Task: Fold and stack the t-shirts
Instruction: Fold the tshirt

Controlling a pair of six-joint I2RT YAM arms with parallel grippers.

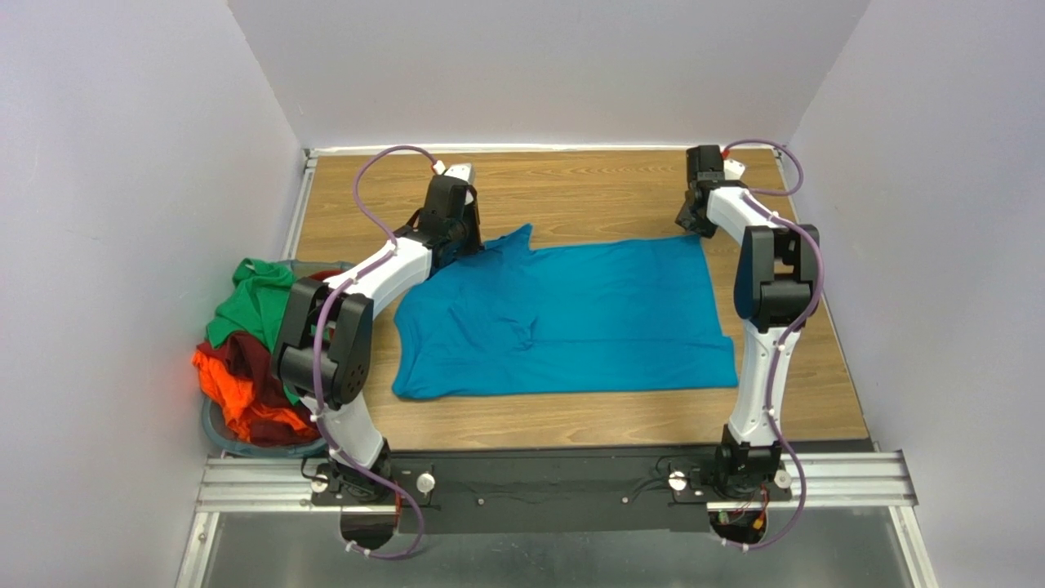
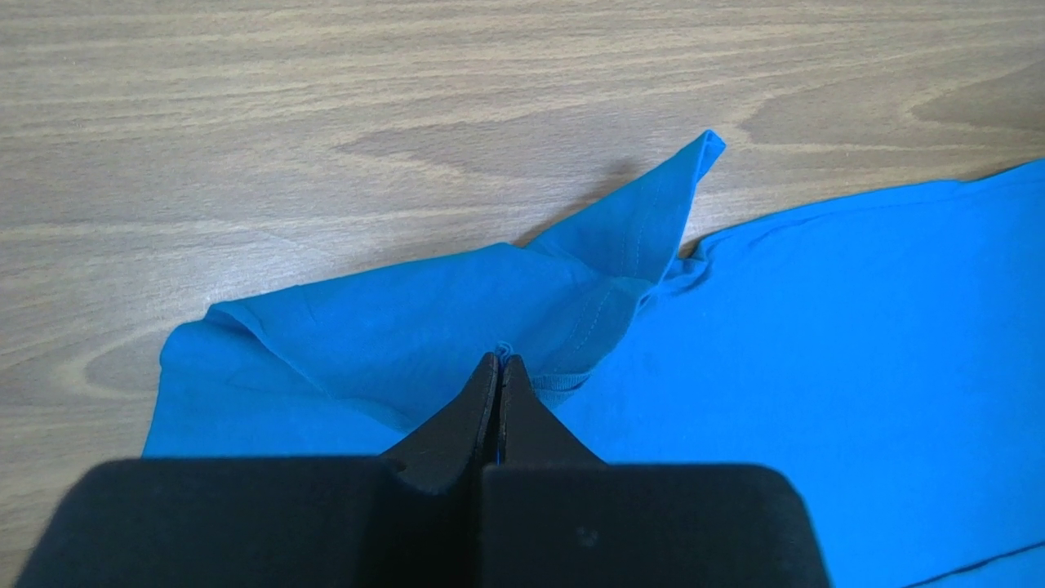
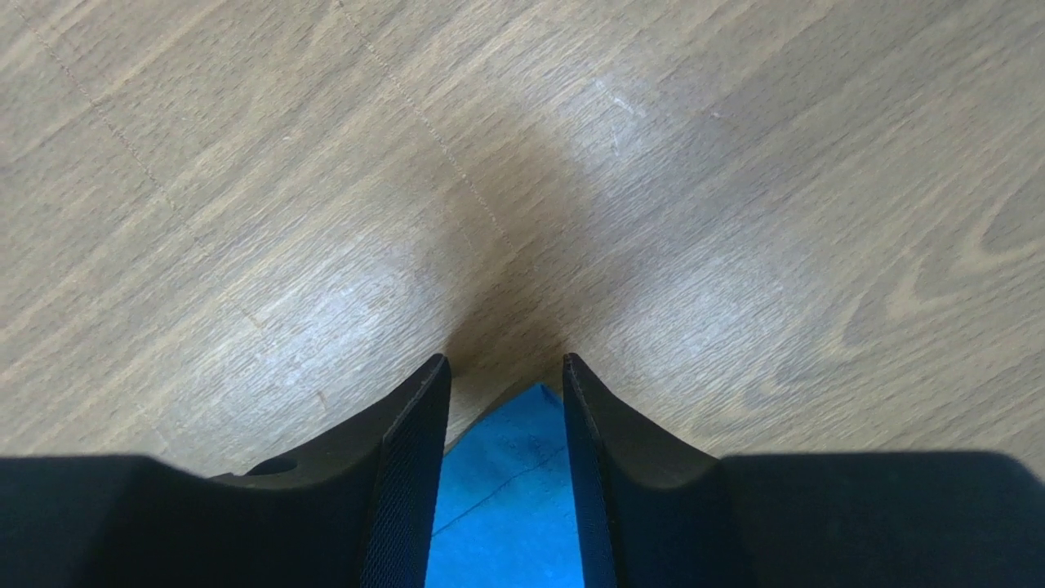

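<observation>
Well, starting from the near side of the table (image 1: 577, 423), the blue t-shirt (image 1: 577, 319) lies spread almost flat across the middle of the wood. Its long axis runs left to right, with what looks like the straight hem on the right and the sleeves on the left. A few soft wrinkles sit near its middle, and a pointed flap sticks up at the far left. Off to the left, the basket (image 1: 225, 435) holds the orange shirt (image 1: 239, 398), the dark red shirt (image 1: 260, 361) and the green shirt (image 1: 252, 300) in a loose heap. Both arms reach over to the shirt's far edge, one at each end. The left gripper (image 2: 499, 361) has its fingers pressed together on a puckered fold of blue cloth beside that raised flap. The right gripper (image 3: 505, 368) stands partly open over the far right corner, and the blue tip lies between its fingers (image 3: 411, 453), not visibly pinched yet. I'd guess that once that corner is clamped, the far edge gets drawn towards the near one.
</observation>
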